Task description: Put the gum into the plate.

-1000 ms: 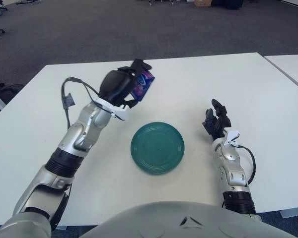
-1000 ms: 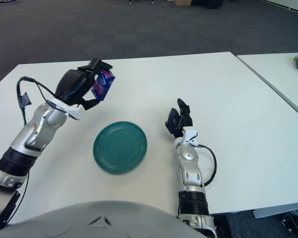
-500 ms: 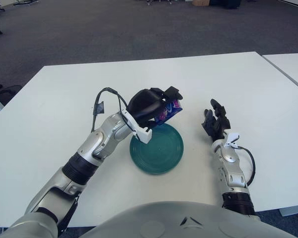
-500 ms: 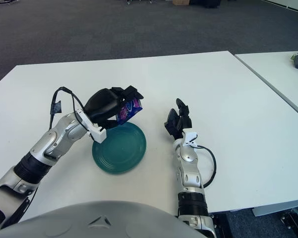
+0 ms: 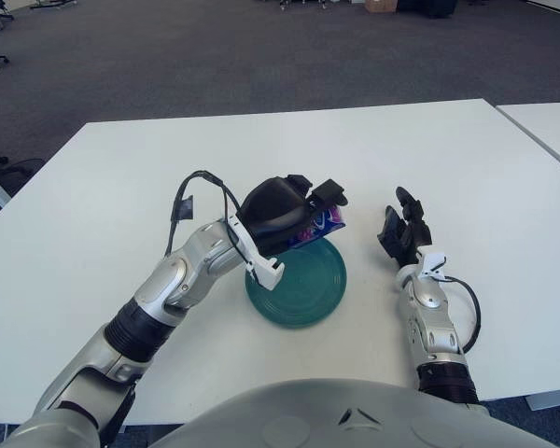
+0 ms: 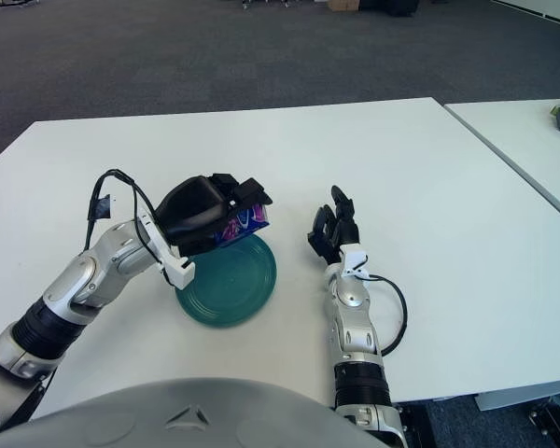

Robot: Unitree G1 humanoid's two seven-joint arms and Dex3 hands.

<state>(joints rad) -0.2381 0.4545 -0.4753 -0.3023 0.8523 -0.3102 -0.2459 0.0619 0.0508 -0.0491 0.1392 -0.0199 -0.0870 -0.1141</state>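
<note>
Mid-frame, over the green plate (image 5: 297, 280) | gum pack (image 5: 319, 225) is gripped by left hand (image 5: 282, 214) fingers, just above plate's back rim | right hand (image 5: 401, 233) sits right of plate on white tabletop (image 5: 467, 168), fingers relaxed, nothing held

Office: carpet (image 5: 168, 56), white tables (image 5: 429, 159)

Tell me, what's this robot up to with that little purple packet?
The left robot hand grips a pack of gum and holds it over the back edge of a green plate on a white table. The gum is not released yet; whether it touches the plate is unclear. The right robot hand shows to the right of the plate, fingers relaxed, holding nothing.
</note>
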